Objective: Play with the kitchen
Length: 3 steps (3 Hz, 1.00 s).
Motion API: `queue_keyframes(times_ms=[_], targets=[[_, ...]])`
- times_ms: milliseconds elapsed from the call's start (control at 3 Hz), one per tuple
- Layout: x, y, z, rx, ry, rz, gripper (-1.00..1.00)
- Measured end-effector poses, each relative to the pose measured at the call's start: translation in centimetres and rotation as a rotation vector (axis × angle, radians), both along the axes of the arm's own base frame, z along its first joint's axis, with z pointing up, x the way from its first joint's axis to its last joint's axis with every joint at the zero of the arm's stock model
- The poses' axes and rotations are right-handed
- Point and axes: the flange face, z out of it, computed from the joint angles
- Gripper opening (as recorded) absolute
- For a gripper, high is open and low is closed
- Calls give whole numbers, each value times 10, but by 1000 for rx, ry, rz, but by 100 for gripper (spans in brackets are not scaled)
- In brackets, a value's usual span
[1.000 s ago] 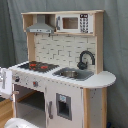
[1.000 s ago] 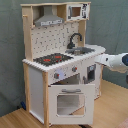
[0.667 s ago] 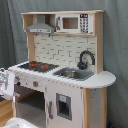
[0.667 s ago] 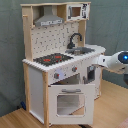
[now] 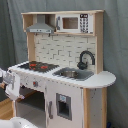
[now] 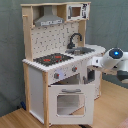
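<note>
Gripper (image 5: 9,82) state unclear, beside the boxy light-wood and white kitchen (image 5: 75,95) with its glossy black stovetop (image 6: 52,59)

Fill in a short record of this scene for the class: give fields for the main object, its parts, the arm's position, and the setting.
main object: toy kitchen of light wood and white
stovetop: black with red rings
sink: beside the stovetop, black faucet behind it
upper shelf: grey hood and microwave
oven door: windowed, wide open
arm: white, blue light, at the second exterior view's right
backdrop: grey curtain
floor: wood
</note>
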Motion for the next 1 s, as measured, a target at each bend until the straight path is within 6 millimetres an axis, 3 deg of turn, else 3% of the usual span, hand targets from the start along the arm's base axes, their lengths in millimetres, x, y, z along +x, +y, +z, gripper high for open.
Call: queue_keyframes(times_ms=[1000], targets=[[56, 8, -16, 110, 162, 92, 100]])
